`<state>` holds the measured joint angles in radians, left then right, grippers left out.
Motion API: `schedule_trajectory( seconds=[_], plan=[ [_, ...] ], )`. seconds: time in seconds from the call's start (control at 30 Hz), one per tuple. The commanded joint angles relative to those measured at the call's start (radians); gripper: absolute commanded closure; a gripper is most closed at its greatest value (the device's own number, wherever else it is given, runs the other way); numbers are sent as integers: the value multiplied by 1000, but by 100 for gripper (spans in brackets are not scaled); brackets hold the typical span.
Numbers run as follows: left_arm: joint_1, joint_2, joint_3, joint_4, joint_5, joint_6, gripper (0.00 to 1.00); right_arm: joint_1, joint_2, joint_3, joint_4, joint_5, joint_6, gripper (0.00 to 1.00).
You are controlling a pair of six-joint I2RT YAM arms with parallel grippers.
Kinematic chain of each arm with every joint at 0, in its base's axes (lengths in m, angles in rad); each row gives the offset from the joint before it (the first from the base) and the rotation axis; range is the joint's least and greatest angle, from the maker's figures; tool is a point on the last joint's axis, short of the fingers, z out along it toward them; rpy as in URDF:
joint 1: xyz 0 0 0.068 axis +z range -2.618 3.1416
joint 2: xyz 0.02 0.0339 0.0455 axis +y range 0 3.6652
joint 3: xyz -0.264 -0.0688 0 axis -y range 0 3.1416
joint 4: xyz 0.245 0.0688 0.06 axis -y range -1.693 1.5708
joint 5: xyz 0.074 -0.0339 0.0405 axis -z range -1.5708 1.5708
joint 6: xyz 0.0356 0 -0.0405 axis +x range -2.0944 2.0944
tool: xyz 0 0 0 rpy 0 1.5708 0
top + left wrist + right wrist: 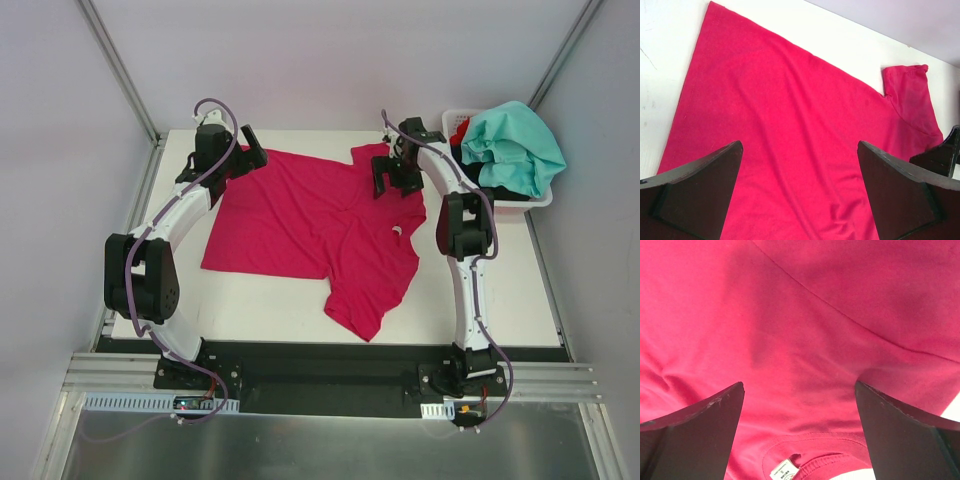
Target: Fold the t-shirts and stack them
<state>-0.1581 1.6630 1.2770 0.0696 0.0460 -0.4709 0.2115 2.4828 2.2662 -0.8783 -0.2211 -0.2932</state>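
A large magenta-pink t-shirt (310,220) lies spread on the white table, one sleeve pointing at the near edge. Its small white label (397,229) shows at the collar. My left gripper (250,160) is open and empty over the shirt's far left corner. In the left wrist view, cloth (790,125) fills the gap between its jaws (800,150). My right gripper (393,175) is open and empty above the collar area. The right wrist view shows the shirt (815,315) and the label (782,470) below my open right gripper (799,387). A teal-mint shirt (515,140) lies in the basket over black (500,190) and red (462,128) ones.
The white plastic basket (453,113) stands at the table's back right corner, close behind my right arm. White table (260,300) shows in front of the shirt and at the right. Walls and metal rails close in the table's sides.
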Motion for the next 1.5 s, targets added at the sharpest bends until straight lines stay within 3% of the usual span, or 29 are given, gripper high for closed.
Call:
schedule_trajectory(
  seconds=[0.0,0.23,0.67,0.9,1.2,1.47],
  plan=[
    [-9,-12,22,19,17,0,1,-21,8,33,-64,66,12,4],
    [-11,-19,13,18,15,2,1,-78,33,67,-91,126,69,4],
    [-11,-8,12,18,26,0,1,-153,70,158,-36,-21,95,4],
    [-12,-8,16,6,64,-9,1,-135,-113,-69,35,-164,146,4],
    [-32,-32,25,-129,173,-12,1,29,-616,-497,73,-103,161,4],
    [-34,-72,33,-229,273,-15,1,75,-783,-605,8,-153,193,4]
  ],
)
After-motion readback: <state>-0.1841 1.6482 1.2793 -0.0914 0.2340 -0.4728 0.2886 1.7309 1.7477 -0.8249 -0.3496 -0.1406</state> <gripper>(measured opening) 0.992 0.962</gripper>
